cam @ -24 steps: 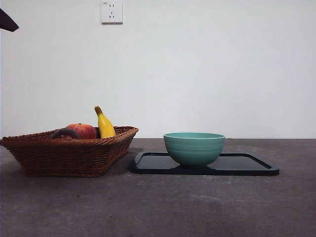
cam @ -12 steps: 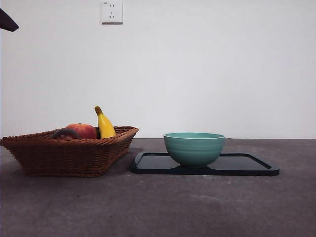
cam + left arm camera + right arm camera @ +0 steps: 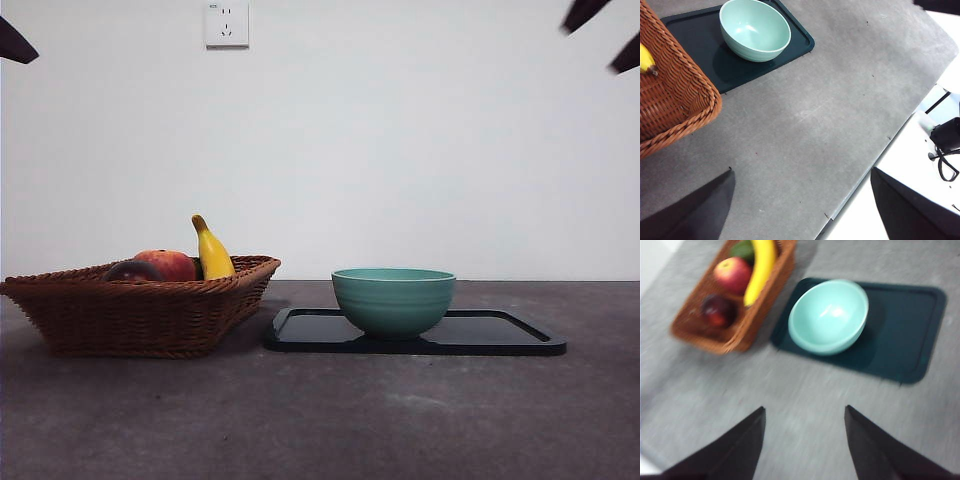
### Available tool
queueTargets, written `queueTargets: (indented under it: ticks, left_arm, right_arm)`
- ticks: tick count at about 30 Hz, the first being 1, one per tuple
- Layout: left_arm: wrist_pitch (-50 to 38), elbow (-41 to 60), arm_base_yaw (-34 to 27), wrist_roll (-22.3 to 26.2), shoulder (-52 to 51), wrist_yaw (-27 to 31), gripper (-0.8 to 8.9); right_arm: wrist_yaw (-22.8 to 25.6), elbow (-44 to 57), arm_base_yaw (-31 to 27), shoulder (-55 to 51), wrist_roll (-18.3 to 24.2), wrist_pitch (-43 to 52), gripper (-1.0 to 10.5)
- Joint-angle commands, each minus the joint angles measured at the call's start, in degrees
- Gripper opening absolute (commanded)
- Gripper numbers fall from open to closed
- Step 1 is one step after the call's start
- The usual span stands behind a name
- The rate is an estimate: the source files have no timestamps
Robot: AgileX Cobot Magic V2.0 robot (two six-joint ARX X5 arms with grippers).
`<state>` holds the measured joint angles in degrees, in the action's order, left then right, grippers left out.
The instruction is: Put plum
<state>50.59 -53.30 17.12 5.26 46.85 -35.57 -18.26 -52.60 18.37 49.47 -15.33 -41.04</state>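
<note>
The dark maroon plum point(image 3: 130, 270) lies in the near end of a brown wicker basket point(image 3: 140, 318) on the left of the table; the right wrist view shows the plum point(image 3: 717, 311) from high above. My right gripper point(image 3: 804, 410) hangs open and empty well above the table, over the bare grey surface in front of the bowl. In the front view only its two black tips point(image 3: 597, 42) show in the top right corner. My left gripper point(image 3: 802, 172) is also open and empty, high over the table near its edge.
In the basket point(image 3: 737, 337) also lie a red-orange fruit point(image 3: 732, 274), a yellow banana point(image 3: 761, 265) and something green point(image 3: 743, 249). A teal bowl point(image 3: 393, 300) stands empty on a black tray point(image 3: 505, 338) to the right of the basket. The table's edge point(image 3: 860, 185) runs by the left gripper.
Two black tips of the right gripper have come into the front view's top right corner. The basket, fruit, bowl and tray have not moved.
</note>
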Motion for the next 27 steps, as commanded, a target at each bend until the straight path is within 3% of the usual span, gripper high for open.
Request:
queueTargets:
  ticks: [1, 15, 27]
  left_arm:
    - [-0.61, -0.76, 0.2, 0.77, 0.35, -0.33, 4.33]
    - [-0.68, -0.76, 0.2, 0.77, 0.35, -0.33, 4.33]
    - [-0.9, -0.76, 0.2, 0.79, 0.35, -0.33, 4.33]
  right_arm:
    - [0.9, -4.26, 0.2, 7.34, -0.02, 1.75, 2.5]
    - [4.83, -24.44, 0.2, 40.96, 4.55, 2.05, 2.7]
    - [4.85, -27.12, 0.2, 53.88, 4.85, 7.8, 2.7]
